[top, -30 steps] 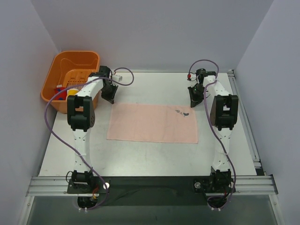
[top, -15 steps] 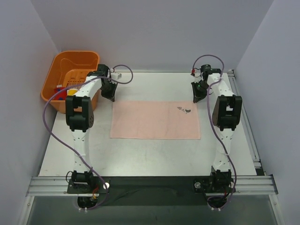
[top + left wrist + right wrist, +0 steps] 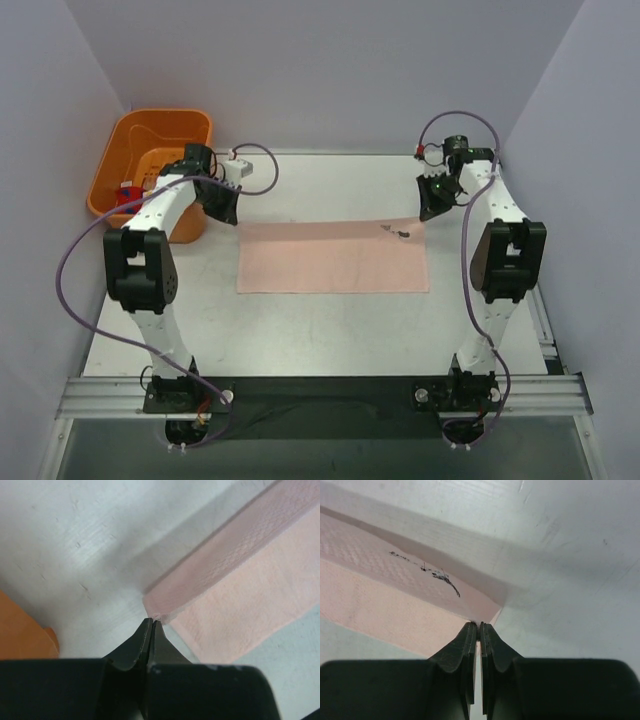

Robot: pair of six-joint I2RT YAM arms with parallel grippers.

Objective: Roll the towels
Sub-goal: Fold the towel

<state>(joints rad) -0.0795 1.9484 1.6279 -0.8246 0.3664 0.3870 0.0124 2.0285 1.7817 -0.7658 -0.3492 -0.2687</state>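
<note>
The pale pink rectangular cloth towel (image 3: pixel 333 258) is lying mid-table, its far strip tilting up off the white tabletop (image 3: pixel 300 330). The left gripper (image 3: pixel 151 625) and right gripper (image 3: pixel 476 628) are each pinching a far corner, jaws clenched on mere slivers of hem. Risk: either corner slipping free, or uneven pulling skewing the roll.

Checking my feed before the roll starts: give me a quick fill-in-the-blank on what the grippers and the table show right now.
1. The towel lying on the table is pale ____.
2. The left gripper and the right gripper each pinch a corner of its ____ edge.
3. The small dark mark lies near the corner held by the ____ gripper.
4. The basket at the table's far left corner is ____.
Missing words: pink; far; right; orange.
</note>
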